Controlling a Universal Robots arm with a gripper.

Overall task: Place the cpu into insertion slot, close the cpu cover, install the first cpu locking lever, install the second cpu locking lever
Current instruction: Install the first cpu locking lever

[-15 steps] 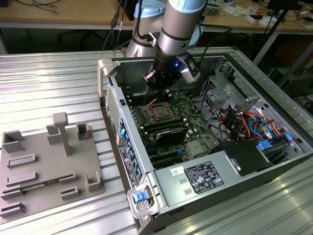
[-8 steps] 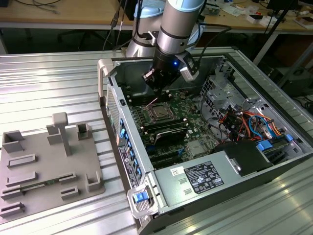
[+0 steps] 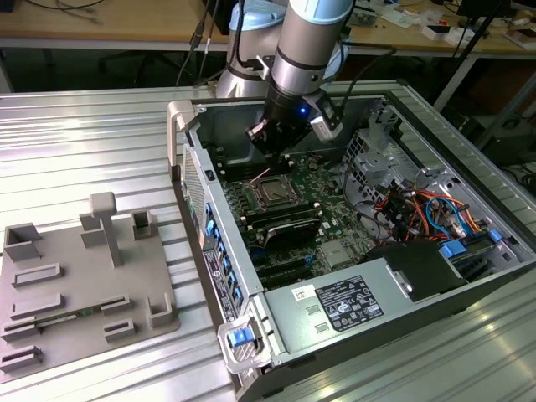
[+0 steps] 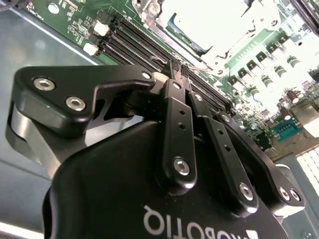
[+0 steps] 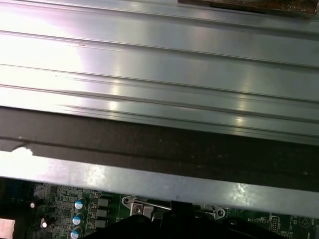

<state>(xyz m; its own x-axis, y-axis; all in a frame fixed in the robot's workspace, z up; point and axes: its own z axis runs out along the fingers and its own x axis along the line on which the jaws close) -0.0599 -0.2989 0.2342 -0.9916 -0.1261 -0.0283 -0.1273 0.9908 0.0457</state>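
In the exterior view the cpu (image 3: 273,195) lies flat in the insertion slot on the green motherboard (image 3: 335,188), inside the open computer case. The cpu cover (image 3: 259,201) lies down around it as a shiny frame. A thin locking lever (image 3: 261,175) stands up slanted at the slot's far corner. My gripper (image 3: 270,144) hangs just above and behind the slot, near that lever. In the second wrist view the black fingers (image 4: 172,102) are pressed together, the gripper (image 4: 176,65) shut with nothing seen between them. Beyond them is the brightly lit slot (image 4: 209,22).
Memory slots (image 3: 280,219) run beside the socket. A bundle of orange and blue cables (image 3: 423,213) and a power supply (image 3: 343,306) fill the case's near right. A grey fixture plate (image 3: 79,285) lies on the ribbed metal table (image 3: 92,146) at the exterior view's left.
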